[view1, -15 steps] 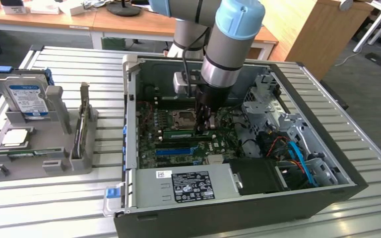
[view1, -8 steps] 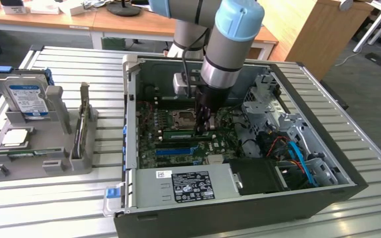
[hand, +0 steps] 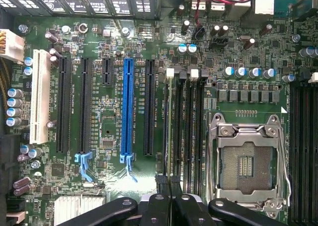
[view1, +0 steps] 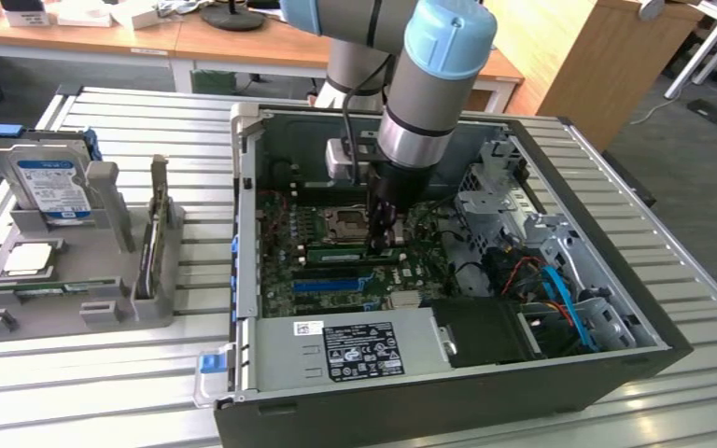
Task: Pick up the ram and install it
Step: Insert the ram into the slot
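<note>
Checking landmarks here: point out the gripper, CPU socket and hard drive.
gripper [view1: 385, 245], exterior view, between its fingertips
CPU socket [hand: 246, 166], wrist view, contact pad centre
hard drive [view1: 57, 182], exterior view, blue label

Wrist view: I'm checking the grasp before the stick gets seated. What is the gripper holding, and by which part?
The gripper is shut on the ram, pinching its upper edge. The stick stands on edge in a memory slot.

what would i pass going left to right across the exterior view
hard drive → blue latch on the case's corner → gripper down at the motherboard → blue cable
</note>
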Robot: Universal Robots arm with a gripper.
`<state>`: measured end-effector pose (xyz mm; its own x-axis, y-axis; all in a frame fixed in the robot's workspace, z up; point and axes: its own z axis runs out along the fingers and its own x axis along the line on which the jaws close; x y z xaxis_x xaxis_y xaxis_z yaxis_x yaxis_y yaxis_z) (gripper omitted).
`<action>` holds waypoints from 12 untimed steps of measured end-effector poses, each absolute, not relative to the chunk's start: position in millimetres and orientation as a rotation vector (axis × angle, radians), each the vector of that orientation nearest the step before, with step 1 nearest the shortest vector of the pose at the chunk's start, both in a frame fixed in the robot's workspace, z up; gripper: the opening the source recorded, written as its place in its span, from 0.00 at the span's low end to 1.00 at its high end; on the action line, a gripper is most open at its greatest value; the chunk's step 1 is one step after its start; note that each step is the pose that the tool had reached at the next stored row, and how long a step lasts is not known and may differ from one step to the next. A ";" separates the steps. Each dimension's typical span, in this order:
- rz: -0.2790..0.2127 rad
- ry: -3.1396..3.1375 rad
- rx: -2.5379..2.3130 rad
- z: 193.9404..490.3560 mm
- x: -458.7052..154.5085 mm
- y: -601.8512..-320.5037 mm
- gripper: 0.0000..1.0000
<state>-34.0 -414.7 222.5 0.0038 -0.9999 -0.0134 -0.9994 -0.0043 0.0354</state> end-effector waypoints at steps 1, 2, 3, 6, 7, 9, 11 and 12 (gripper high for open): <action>-0.054 -2.206 2.214 222.5 -34.0 -414.7 0.12; -0.054 -2.206 2.215 222.4 -34.0 -414.7 0.13; -0.054 -2.206 2.215 222.4 -34.0 -414.7 0.18; -0.054 -2.206 2.215 222.4 -34.0 -414.7 0.25; -0.054 -2.206 2.215 222.4 -34.0 -414.7 0.25; -0.054 -2.206 2.215 222.4 -34.0 -414.7 0.25; -0.054 -2.206 2.214 223.1 -34.0 -414.7 0.25; -0.054 -2.206 2.215 224.0 -34.0 -414.7 0.25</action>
